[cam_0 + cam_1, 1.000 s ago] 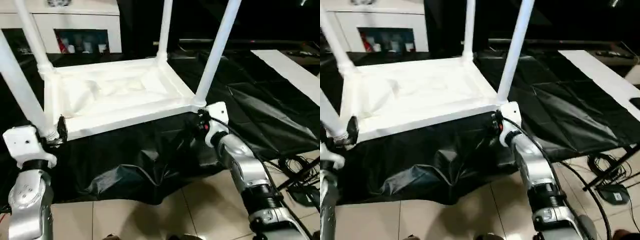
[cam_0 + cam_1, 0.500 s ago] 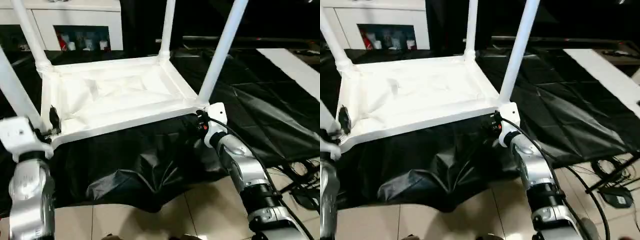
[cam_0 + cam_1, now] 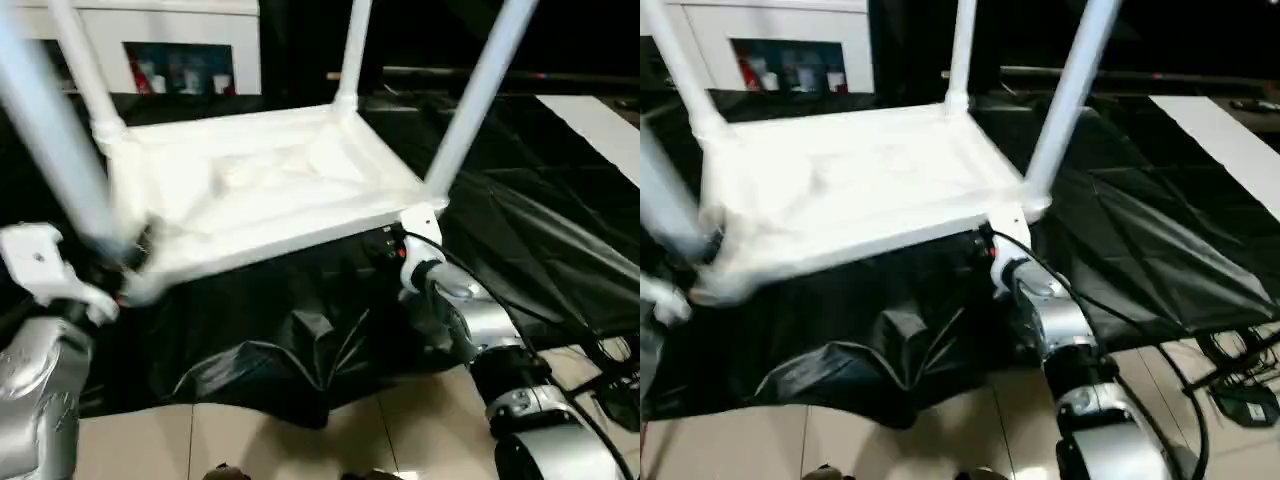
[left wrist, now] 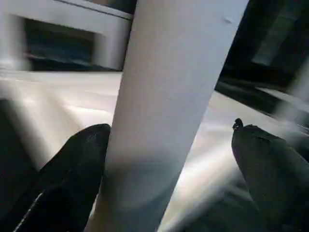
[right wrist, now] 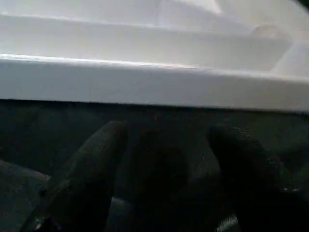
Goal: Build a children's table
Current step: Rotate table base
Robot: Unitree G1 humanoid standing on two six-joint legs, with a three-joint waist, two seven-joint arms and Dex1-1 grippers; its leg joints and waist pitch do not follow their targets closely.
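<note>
Left gripper [image 4: 169,159], two black fingers, stands with fingers wide apart around the near-left long white round tapered leg [image 4: 174,96] of the table; one finger [image 4: 72,169] lies against the leg's side, the other finger [image 4: 270,169] stands clear of it, so the leg sits between them without being clamped. In the head view the left silver forearm [image 3: 40,400] rises at the left edge and this leg [image 3: 55,130] slants up out of the near-left corner socket, blurred. The white plastic rectangular tabletop [image 3: 270,190] lies upside down, ribbed underside up, on a black crinkled sheet [image 3: 280,340] spread over a work table [image 3: 300,440]. Far-left leg [image 3: 85,65], far-right leg [image 3: 352,50] and near-right leg [image 3: 480,100] stand upright in their rounded sockets. Right gripper [image 3: 395,250] sits just under the near-right corner of the tabletop; in its wrist view the two black fingers [image 5: 96,164] are spread apart below the white rim [image 5: 154,87], nothing between them. A white glass-door cabinet [image 3: 190,50] stands behind, at the far left.
</note>
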